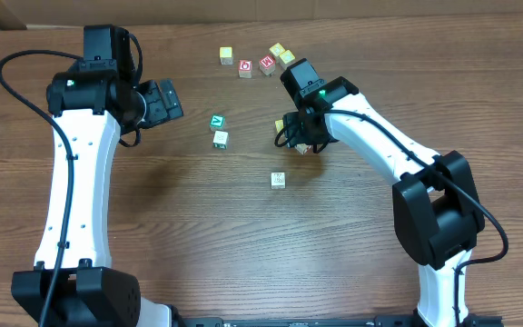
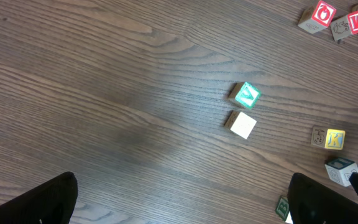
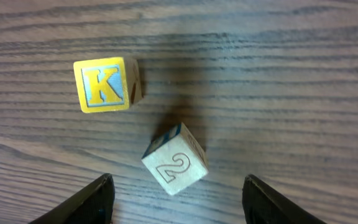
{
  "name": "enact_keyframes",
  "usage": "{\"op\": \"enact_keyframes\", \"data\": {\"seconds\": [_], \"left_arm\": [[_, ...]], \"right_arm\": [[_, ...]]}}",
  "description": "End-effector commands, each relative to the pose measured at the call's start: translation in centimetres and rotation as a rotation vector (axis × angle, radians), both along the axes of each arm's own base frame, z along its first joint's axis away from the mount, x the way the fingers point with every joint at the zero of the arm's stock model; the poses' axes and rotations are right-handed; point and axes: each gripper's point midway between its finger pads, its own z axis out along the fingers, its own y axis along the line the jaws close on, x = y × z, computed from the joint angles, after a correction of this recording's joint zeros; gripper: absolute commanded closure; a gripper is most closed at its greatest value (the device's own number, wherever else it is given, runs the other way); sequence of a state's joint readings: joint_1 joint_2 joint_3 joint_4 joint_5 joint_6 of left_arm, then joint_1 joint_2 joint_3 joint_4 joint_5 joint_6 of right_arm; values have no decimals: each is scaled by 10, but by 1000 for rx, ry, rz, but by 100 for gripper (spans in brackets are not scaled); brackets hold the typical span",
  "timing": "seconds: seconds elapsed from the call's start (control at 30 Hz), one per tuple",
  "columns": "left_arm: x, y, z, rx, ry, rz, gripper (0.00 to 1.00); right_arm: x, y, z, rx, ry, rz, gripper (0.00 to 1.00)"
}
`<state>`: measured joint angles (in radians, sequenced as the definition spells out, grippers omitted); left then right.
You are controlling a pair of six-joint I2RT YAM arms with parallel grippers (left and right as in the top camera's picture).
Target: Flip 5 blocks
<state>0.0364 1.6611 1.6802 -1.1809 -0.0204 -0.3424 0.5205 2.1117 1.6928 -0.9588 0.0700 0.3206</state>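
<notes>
Right pincer (image 3: 178, 198), part open, empty: 2 block (image 3: 174, 165) centred just ahead between the jaws, apparently tipped on edge.

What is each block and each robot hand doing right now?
K block: flat, K face up.
2 block: 2 face up, not gripped.
green block: green letter up.
plain block: blank face up.
left gripper: open, empty.
right gripper: open, empty.

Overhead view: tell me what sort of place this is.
Probably a robot test bench, perhaps a lab: left arm and right arm at a wood-grain table, lettered toy blocks scattered on it, brown cardboard-like sheet behind.
</notes>
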Motion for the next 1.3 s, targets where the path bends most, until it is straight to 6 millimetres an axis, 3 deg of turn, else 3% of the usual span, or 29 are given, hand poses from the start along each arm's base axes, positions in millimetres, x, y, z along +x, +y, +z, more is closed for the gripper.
{"op": "enact_keyframes", "data": {"seconds": [0.0,0.2,0.4,0.6,0.7,0.83,1.27], "left_arm": [[5,1,7,4,-22,20,0],[6,1,7,4,-23,20,0],[5,1,7,4,-22,20,0],[5,1,7,4,-22,20,0],[5,1,7,4,-22,20,0],[6,1,7,4,-23,20,0],[6,1,7,4,-23,20,0]], "right_arm": [[3,4,-2,9,-19,27,34],[1,3,-16,18,-20,-1,34],[-9,3,-29,70,25,-258,38],[-9,4,-30,110,34,-408,39],[-9,4,-29,122,36,-457,50],[-6,-1,-29,118,17,-551,49],[-7,6,-28,118,-6,-554,48]]}}
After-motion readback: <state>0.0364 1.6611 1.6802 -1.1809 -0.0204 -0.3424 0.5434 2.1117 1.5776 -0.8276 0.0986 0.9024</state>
